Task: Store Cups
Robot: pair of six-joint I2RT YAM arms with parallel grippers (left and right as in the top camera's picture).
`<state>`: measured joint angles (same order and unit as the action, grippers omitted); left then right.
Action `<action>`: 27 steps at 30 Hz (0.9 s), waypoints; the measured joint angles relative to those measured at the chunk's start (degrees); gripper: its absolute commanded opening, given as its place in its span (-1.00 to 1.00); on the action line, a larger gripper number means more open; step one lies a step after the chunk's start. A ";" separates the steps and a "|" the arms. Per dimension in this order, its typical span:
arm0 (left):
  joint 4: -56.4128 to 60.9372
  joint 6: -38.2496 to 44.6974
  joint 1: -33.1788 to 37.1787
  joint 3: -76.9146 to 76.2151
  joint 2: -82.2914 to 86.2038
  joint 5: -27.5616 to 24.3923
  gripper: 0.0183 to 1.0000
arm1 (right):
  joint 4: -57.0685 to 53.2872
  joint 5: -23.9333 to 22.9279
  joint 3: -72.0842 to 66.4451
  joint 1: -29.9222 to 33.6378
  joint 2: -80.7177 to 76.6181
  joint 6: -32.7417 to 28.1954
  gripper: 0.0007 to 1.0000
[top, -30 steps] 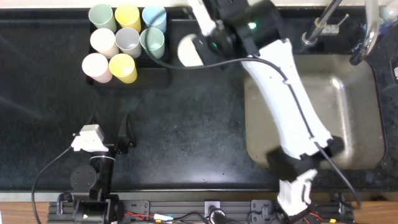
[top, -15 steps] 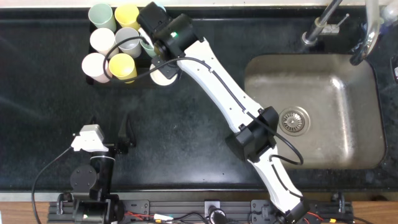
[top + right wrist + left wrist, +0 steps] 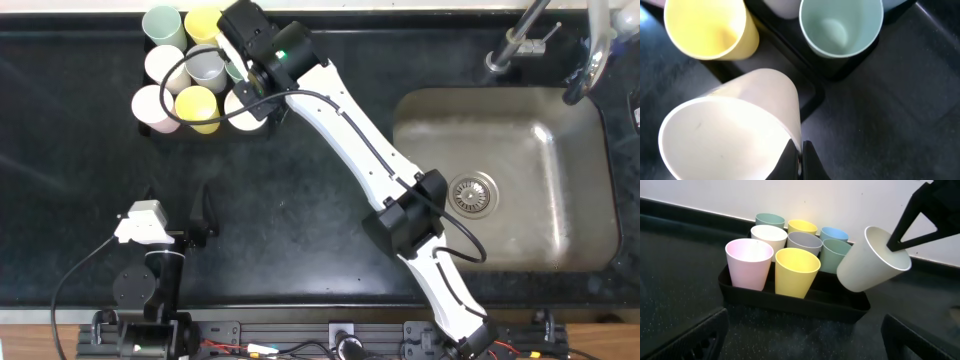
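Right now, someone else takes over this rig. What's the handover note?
Left hand: open, holding nothing, low by its own base, well away from the tray.
Right hand: shut on the cream cup, held tilted above the corner of the black tray.
Done: eight cups stand upright in the tray.
Left: set the cream cup upright in the corner slot beside the front yellow cup, which looks free. Then release and pull the arm back.
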<state>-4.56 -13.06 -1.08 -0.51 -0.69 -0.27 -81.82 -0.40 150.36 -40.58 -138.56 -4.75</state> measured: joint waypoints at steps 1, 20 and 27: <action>0.00 0.00 0.00 0.00 0.00 0.00 1.00 | 0.26 0.00 0.00 0.00 -0.15 0.63 -0.91; 0.00 0.00 0.00 0.00 0.00 0.00 1.00 | -0.24 0.02 -0.02 0.09 -3.56 4.33 -0.92; 0.00 0.00 0.00 0.02 0.00 0.00 1.00 | 0.83 0.04 -0.02 0.11 -3.58 3.87 -0.91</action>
<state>-4.56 -13.06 -1.08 -0.49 -0.69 -0.27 -80.99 -0.36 150.34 -40.47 -142.15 -0.89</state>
